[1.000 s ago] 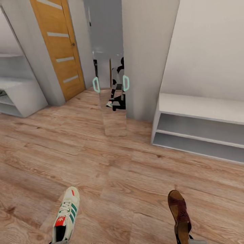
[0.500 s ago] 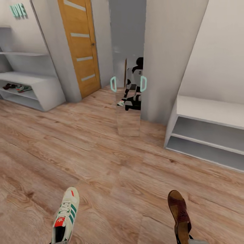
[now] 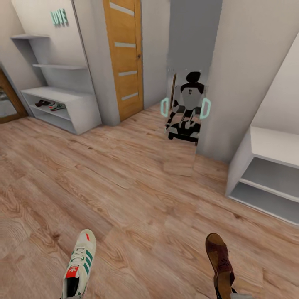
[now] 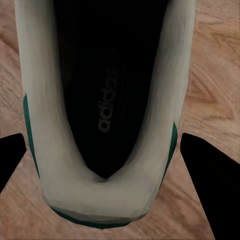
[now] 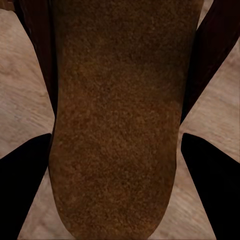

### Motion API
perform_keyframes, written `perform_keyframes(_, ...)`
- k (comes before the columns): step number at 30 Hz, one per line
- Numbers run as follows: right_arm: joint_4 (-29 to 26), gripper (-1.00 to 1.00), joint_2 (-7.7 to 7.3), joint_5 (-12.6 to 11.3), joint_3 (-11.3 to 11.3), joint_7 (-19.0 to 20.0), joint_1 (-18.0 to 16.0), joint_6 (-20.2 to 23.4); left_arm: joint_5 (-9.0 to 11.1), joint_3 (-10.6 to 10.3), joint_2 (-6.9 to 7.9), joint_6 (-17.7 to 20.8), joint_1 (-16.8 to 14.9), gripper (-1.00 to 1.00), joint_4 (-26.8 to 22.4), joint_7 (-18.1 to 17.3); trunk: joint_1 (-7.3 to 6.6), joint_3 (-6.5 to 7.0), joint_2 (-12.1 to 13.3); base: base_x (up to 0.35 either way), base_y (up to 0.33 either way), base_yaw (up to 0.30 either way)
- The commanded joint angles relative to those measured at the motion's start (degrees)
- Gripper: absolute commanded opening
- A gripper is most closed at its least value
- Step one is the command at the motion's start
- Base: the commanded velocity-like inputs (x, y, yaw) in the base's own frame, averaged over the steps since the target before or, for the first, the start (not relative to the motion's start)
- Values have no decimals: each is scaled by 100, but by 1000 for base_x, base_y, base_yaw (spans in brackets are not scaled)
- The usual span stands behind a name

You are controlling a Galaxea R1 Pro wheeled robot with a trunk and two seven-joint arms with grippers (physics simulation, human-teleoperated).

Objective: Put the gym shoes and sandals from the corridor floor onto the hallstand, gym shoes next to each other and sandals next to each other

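A white gym shoe (image 3: 79, 265) with green stripes hangs low over the corridor floor (image 3: 137, 199), heel toward me. In the left wrist view its heel (image 4: 100, 150) sits between the black fingers (image 4: 212, 185) of my left gripper (image 4: 112, 167), which is shut on it. My right gripper (image 5: 117, 165) is shut on a brown sandal (image 3: 219, 259), whose tan footbed (image 5: 115, 115) lies between the fingers (image 5: 22, 190). The hallstand (image 3: 62, 106) stands far left under staggered wall shelves. On its upper inner shelf lie a second sandal (image 3: 41, 102) and a second gym shoe (image 3: 57, 106).
A similar low two-level unit (image 3: 265, 166) without wall shelves stands at the right. Ahead are an orange door (image 3: 123, 58) and a mirror (image 3: 185, 114) showing the robot's reflection. Broad open floor lies between me and the hallstand.
The camera has turned left: door, mirror and right unit slid right in the picture, and the hallstand came fully into view. Shoe and sandal keep their places in the grippers.
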Motion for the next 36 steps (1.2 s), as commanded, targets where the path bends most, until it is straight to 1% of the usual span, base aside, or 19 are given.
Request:
perform_keyframes(1,1,-100,1,22,-19,-7,-1,-16,-41,52,-4,-23,-8,-100,5,-36,2,1,-1,316,101,255)
perform_keyframes(8,1,-100,1,22,-18,-6,-1,-16,-37,55,-4,-23,-8,-100,5,-27,2,36,-1,326,53,250)
perform_keyframes(36,1,-100,1,20,-18,-6,-1,-16,-37,59,5,-23,-8,-100,5,-26,2,177,-1,334,0,249)
